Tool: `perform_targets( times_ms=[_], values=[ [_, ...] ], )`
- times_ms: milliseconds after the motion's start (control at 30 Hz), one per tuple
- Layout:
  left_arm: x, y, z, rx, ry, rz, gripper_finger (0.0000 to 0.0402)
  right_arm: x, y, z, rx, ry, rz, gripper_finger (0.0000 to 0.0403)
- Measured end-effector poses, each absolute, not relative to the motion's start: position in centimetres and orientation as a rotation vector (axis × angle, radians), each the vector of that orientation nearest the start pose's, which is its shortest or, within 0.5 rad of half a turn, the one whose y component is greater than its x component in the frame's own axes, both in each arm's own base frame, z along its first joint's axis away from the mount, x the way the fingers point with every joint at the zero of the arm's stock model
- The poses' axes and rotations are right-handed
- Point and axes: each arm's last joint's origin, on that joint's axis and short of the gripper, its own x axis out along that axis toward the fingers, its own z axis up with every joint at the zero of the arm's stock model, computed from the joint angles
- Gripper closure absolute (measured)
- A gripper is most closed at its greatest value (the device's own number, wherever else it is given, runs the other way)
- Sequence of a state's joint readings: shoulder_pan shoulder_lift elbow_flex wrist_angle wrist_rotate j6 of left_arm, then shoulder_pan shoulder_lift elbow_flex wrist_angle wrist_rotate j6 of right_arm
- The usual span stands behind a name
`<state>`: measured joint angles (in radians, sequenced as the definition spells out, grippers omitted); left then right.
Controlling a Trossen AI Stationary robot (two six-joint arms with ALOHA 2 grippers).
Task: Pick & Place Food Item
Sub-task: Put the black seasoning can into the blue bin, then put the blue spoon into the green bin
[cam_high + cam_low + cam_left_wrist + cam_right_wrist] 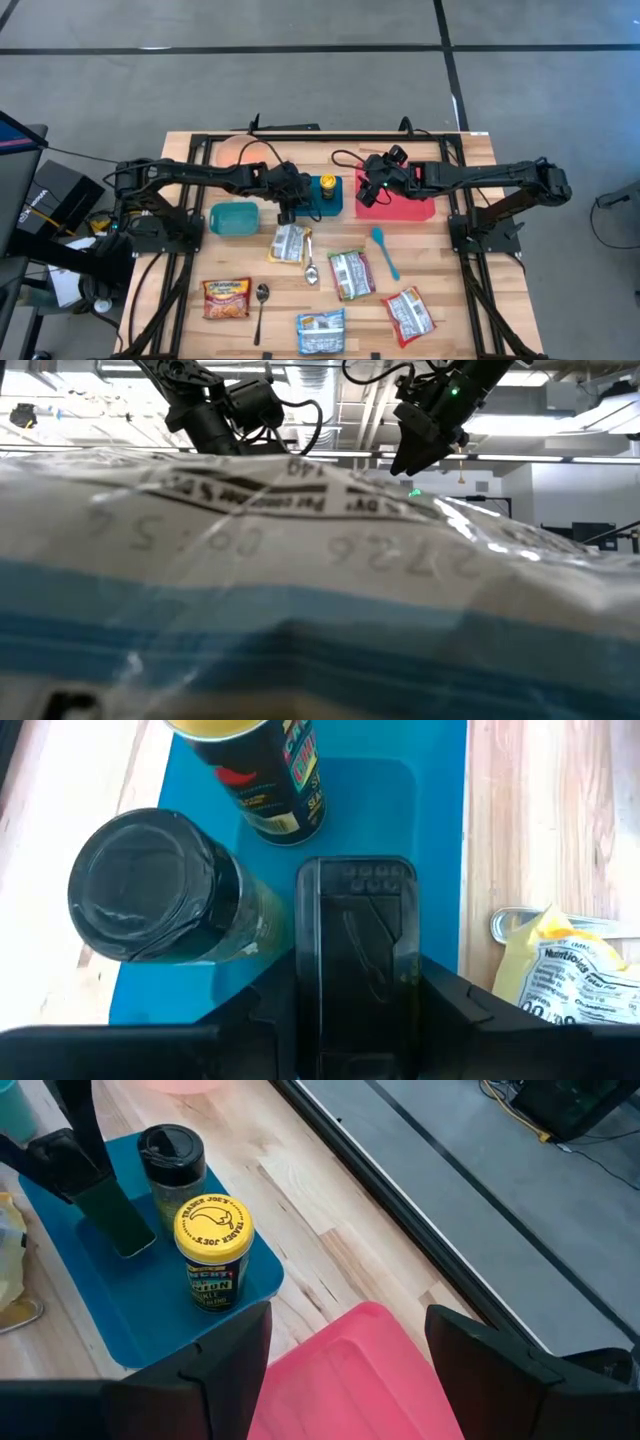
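Observation:
My left gripper (288, 208) hangs over the near left part of the blue tray (338, 205), shut on a dark, glossy flat slab (355, 920). On that tray stand a black-lidded jar (150, 885), right beside the slab, and a yellow-lidded jar (212, 1250). My right gripper (348, 1320) hovers open above the pink tray (350, 1380) with nothing between its fingers. Several food packets (350, 272) lie flat on the table's near half. My left gripper pinches the slab's two long edges (310, 960) between its fingers, at the slab's upper end. The fingers slant down from the table's left and lie along the slab. The slab (115, 1220) sticks out tilted below them; whether its lower end (138, 1245) touches the blue tray, I cannot tell.
A teal bowl (235, 218) sits left of the blue tray and a pink plate (245, 150) behind it. Two metal spoons (262, 300) and a teal spatula (385, 250) lie among the packets. One packet (320, 580) fills the low view.

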<state>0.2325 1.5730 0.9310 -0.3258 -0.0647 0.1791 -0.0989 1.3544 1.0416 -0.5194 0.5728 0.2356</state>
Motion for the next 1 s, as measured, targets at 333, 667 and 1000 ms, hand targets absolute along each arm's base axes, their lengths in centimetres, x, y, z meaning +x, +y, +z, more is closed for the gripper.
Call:
perform_targets(
  times_ms=[333,667,1000],
  values=[
    [29.7,7.5,18.9,0.061,0.999,0.167,0.027,27.4,-4.3,27.5,0.015,0.742,-0.723,0.0143],
    [29.8,7.5,19.0,0.062,0.983,0.167,0.0206,27.4,-4.3,27.5,0.029,0.748,-0.698,0.0143],
    [29.3,7.4,20.1,0.066,0.951,0.171,0.0153,27.4,-4.3,27.4,0.02,0.758,-0.697,0.0143]
  ],
)
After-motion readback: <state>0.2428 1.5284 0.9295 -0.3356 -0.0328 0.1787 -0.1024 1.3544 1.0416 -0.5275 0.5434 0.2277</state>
